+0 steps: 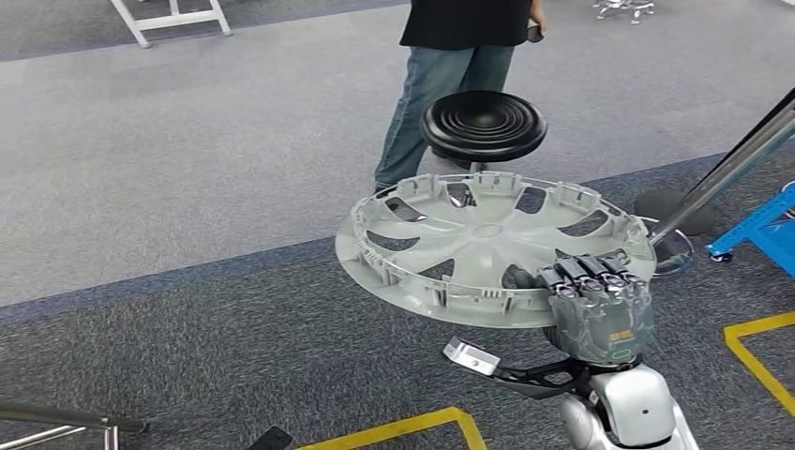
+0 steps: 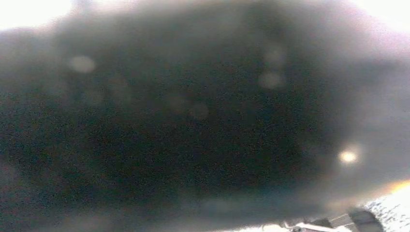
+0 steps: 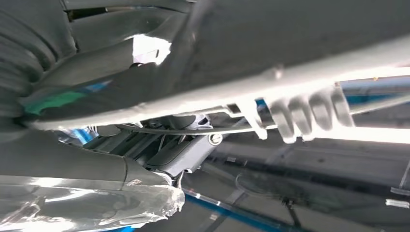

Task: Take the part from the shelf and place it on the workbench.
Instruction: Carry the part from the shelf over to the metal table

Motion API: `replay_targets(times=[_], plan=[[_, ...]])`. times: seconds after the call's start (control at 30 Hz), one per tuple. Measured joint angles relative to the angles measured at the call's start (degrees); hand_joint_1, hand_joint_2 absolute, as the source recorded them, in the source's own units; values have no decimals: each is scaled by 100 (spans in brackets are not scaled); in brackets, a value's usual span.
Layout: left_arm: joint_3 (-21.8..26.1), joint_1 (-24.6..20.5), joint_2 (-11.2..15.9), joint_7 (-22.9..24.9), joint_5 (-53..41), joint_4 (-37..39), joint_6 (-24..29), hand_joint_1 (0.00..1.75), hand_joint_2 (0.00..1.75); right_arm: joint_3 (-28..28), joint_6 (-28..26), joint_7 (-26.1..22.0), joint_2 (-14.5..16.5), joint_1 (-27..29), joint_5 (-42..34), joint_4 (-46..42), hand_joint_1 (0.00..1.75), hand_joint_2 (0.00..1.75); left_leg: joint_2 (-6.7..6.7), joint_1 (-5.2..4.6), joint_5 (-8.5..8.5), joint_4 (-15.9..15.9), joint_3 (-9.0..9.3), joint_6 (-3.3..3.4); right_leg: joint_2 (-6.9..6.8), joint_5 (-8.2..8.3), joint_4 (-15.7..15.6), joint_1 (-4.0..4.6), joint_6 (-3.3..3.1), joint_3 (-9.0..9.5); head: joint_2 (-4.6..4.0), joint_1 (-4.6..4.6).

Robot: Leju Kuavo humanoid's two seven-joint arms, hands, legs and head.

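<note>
The head view is taken from high on the robot's body and is directed forward and down at the grey carpet floor [image 1: 187, 187]. The right hand [image 1: 600, 305] is seen low on the right, close to the lens, with the wheel cover [image 1: 478, 239] it holds. A person [image 1: 450, 75] and a black stool [image 1: 484, 125] are seen farther off. The right wrist view is taken from very near, under the rim of the wheel cover [image 3: 270, 87], and is turned. The wheel cover is shared by these two views. The left wrist view is blocked by something dark and blurred, very close to the lens; its direction cannot be told.
</note>
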Motion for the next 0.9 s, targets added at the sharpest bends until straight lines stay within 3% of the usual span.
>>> replay_targets(times=[0.07, 0.13, 0.2, 0.27, 0.3, 0.37, 0.43, 0.5, 0.57, 0.63, 0.7, 0.77, 0.8, 0.83, 0.9], plan=[[-2, 31, 12, 2, -2, 1, -2, 0, 0, 3, -1, 7, 3, 7, 0, -3, 175, 175, -41, 19, -7, 21, -30, -45, -120, -2, -19, 7, -69, 36, -1, -6], [-3, 39, 21, 4, -2, 1, 2, 0, 0, 3, -1, 14, 14, 12, 0, -3, 175, 175, 234, 10, -169, 286, -152, -96, -267, -10, -46, 8, -141, 83, -1, -50], [-5, 20, 19, 5, -2, 1, 3, 0, 0, 1, -1, 19, 24, 15, 0, -3, 175, 175, 585, 21, -484, 954, -485, -144, -426, -37, -54, 39, -196, 118, -1, -90], [-7, 12, 17, 5, -2, 1, 0, 0, 0, -1, -1, 19, 24, 14, 0, -3, 175, 175, 684, 48, -685, 1566, -811, -163, -578, -67, -54, 65, -220, 143, -1, -87], [-7, 18, 16, 7, -2, 1, -4, 0, 0, -1, -1, 21, 24, 14, 0, -3, 175, 175, 691, 55, -644, 1631, -853, -159, -652, -85, -54, 74, -223, 160, -1, -87], [-8, 28, 20, 19, -3, 1, -28, 0, 0, 7, -1, 37, 26, 17, 0, -2, 175, 175, 754, 46, -299, 1183, -628, -121, -796, -127, -55, 88, -217, 211, -1, -87], [-8, 14, 32, 44, -4, 1, -74, 0, 0, 17, -1, 60, 31, 5, 0, -1, 175, 175, 1034, -28, 11, 457, -245, -38, -930, -179, -55, 109, -187, 263, -1, -87], [-8, -16, 44, 74, -9, 1, -125, 0, 0, 23, -1, 89, 33, -15, 0, 3, 175, 175, 1221, -109, 17, 103, -78, 31, -1055, -217, -66, 136, -137, 286, -1, -82], [-8, -14, 59, 107, -15, 1, -167, 0, 0, 28, -1, 118, 33, -32, 0, 9, 175, 175, 1099, -109, -9, -6, -34, 73, -1163, -261, -94, 140, -75, 327, -1, -78], [-9, 3, 80, 127, -20, 1, -196, 0, 0, 32, -1, 130, 33, -41, 0, 17, 175, 175, 942, -69, 5, -89, 42, 122, -939, -405, 104, 123, -33, 269, -1, -76], [-10, -16, 90, 133, -23, 1, -208, 0, 0, 33, -1, 133, 33, -41, 0, 29, 175, 175, 793, -47, -1, -112, 78, 170, -588, -696, 751, 113, -21, -74, -1, -50], [-11, -34, 87, 134, -31, 1, -212, 0, 0, 34, -1, 136, 33, -40, 0, 42, 175, 175, 617, -44, -16, -111, 88, 192, -484, -883, 1402, 111, -5, -486, -1, -30], [-12, -28, 86, 134, -37, 1, -214, 0, 0, 36, -1, 136, 33, -39, 0, 51, 175, 175, 522, -40, -24, -108, 98, 188, -473, -821, 1483, 108, 4, -584, -1, -31], [-12, -18, 85, 134, -44, 1, -215, 0, 0, 36, -1, 137, 33, -37, 0, 59, 175, 175, 427, -32, -34, -102, 115, 176, -462, -642, 1337, 98, 13, -566, -1, -30], [-12, -4, 86, 136, -57, 1, -216, 0, 0, 35, -1, 143, 33, -37, 0, 71, 175, 175, 256, -11, -69, -76, 144, 128, -326, -178, 651, 55, 36, -309, -1, -26]])
